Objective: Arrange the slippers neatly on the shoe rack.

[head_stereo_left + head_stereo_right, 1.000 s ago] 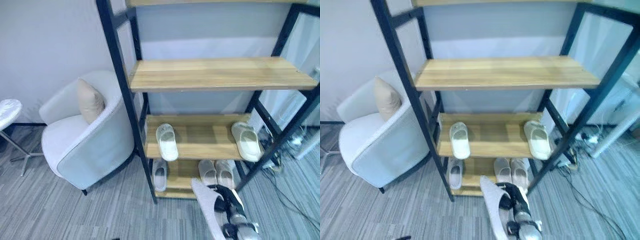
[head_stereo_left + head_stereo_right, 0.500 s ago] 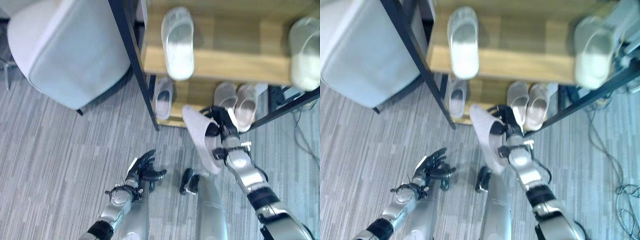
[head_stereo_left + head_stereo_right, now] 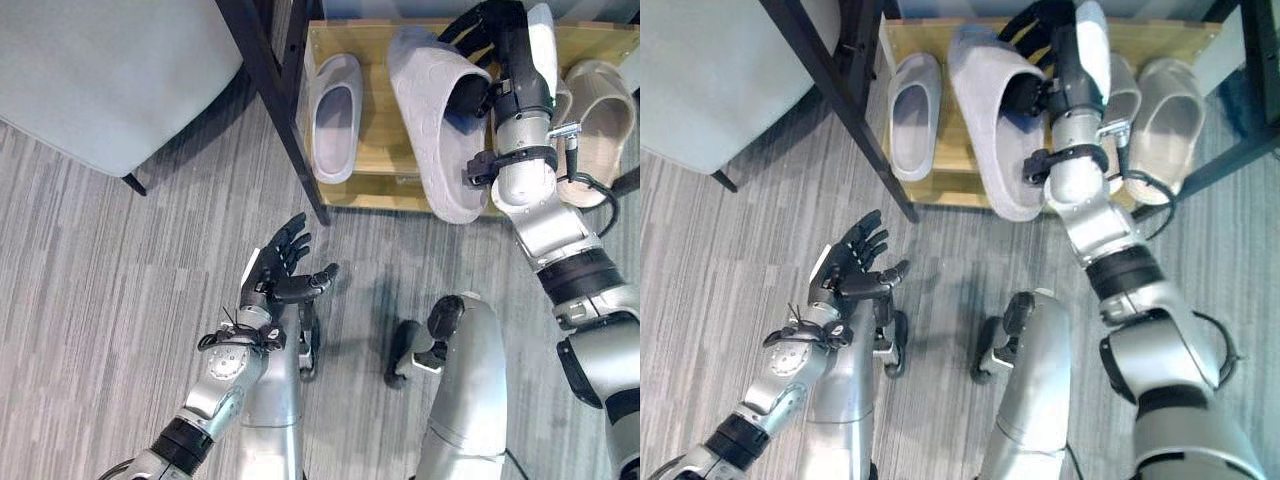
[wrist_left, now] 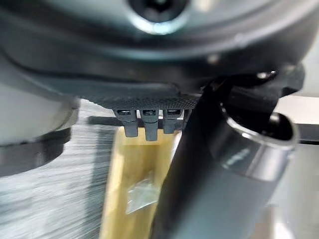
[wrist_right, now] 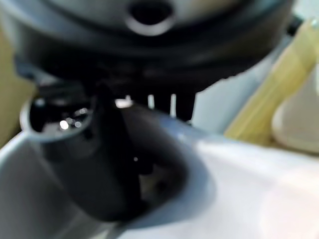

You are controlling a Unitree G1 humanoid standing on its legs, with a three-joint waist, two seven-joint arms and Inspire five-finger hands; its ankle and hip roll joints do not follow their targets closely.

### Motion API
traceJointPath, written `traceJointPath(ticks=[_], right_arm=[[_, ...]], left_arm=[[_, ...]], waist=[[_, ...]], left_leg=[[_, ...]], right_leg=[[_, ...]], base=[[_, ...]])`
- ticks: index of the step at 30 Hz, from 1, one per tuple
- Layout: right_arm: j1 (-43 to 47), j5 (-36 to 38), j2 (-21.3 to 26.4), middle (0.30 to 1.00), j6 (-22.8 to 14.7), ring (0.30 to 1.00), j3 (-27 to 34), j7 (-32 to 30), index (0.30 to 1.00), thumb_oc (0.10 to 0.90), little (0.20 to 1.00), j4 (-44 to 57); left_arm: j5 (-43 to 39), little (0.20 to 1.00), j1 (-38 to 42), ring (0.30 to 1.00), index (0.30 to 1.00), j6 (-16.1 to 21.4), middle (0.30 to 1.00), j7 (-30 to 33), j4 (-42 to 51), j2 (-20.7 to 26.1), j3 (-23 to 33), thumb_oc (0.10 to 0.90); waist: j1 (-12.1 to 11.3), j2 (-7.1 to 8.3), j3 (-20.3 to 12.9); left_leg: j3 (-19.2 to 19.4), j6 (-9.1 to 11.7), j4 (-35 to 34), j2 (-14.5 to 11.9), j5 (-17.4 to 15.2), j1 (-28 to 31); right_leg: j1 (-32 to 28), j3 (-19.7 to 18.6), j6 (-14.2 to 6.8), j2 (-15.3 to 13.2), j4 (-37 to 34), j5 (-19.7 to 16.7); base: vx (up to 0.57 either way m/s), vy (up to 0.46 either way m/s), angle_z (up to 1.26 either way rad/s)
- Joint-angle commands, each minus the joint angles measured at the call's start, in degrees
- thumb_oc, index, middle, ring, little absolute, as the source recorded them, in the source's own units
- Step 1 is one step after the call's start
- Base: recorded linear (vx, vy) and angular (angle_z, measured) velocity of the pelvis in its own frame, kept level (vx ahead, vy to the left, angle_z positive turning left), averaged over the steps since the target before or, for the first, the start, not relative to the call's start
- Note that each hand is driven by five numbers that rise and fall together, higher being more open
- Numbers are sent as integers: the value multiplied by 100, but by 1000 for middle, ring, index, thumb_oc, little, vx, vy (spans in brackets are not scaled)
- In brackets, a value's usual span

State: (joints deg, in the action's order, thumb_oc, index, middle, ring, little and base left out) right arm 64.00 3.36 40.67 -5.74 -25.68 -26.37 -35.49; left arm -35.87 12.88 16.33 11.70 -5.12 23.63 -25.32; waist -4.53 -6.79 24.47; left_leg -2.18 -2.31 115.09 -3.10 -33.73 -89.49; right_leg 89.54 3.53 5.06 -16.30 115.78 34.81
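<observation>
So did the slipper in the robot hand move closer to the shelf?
Yes. The grey slipper held by the right robot hand was out over the floor before the rack; now it lies over the bottom shelf, beside the slipper already there.

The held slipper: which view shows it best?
The left eye view: the slipper shows whole, gripped by the right hand over the bottom shelf. The right eye view matches; the right wrist view gives a close blur.

Silver-grey jointed arms, black bands at the wrists, dark-fingered left hand [image 3: 278, 272] and right hand [image 3: 497, 40].
</observation>
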Motion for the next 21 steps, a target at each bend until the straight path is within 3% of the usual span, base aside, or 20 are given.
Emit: traceJointPath(ticks=[1,8,14,18,21], right_arm=[[1506,293,311,300,-474,300,-176,-514,300,400,300,68],[1729,575,464,300,-565,300,-578,-511,300,400,300,-359],[1748,440,583,300,-460,300,-808,-622,300,400,300,-734],[2372,462,694,300,-432,300,-1299,-700,300,400,300,-1162],[2537,489,699,300,-420,300,-1483,-758,300,400,300,-1301]], left_arm=[[286,900,197,900,900,651,900,687,634,94,76,800],[121,900,161,900,900,1081,900,1305,1151,-8,447,800],[-7,900,-209,900,900,1248,900,1242,1468,136,470,800],[24,900,-348,900,900,1270,900,1183,1551,242,333,800],[-25,900,-305,900,900,1234,900,1094,1427,254,155,800]], waist=[[-129,-10,321],[-131,-21,530],[-315,-29,532],[-483,-32,532],[-509,53,532]], left_leg=[[-277,24,1196,117,-1243,-5],[-308,139,1803,124,-1464,-47],[-341,98,1621,61,-1456,-47],[-444,62,1581,16,-1512,-47],[-449,16,1599,-10,-1581,-47]], right_leg=[[35,-750,-403,67,1190,1006],[41,-1003,-422,-72,1864,1148],[41,-845,-384,-125,1611,997],[41,-723,-398,-107,1492,1005],[41,-737,-409,-88,1444,1014]], base=[[129,7,10],[42,4,11],[6,30,4],[-10,51,-7],[21,30,-6]])
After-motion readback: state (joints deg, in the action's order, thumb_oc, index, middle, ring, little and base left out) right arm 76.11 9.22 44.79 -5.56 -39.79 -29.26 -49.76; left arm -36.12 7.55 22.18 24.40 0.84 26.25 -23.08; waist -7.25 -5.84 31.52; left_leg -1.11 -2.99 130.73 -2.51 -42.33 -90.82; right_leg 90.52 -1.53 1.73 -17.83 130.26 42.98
